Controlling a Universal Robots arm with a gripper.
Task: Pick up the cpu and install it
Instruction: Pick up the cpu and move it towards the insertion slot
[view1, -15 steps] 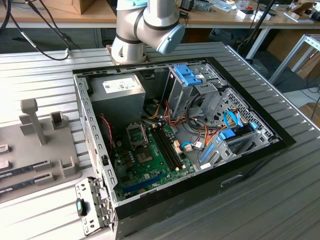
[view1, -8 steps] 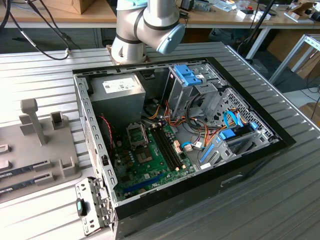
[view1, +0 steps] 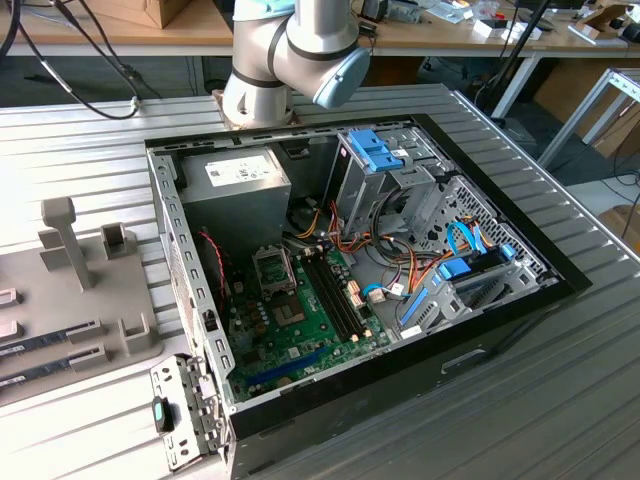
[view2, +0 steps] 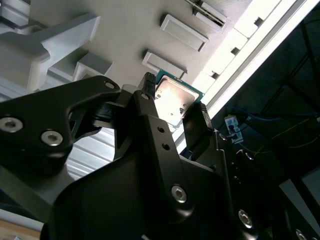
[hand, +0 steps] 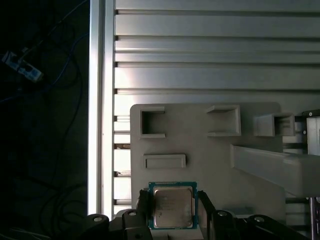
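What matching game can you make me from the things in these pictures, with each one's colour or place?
Things:
1. cpu
2. circuit board
3. tray
4. drive clip

Colour or place:
A. blue
B. held in the claw
C. green, inside the computer case
D. pale grey, on the ribbed table

Pairs: 1-B, 2-C, 3-D, 4-A

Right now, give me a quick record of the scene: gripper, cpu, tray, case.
gripper: shut on the cpu, gripping two opposite sides
cpu: metal top up, over the grey tray
lifted: yes
tray: on the slatted table, to the exterior view's left of the case
case: open, green board showing
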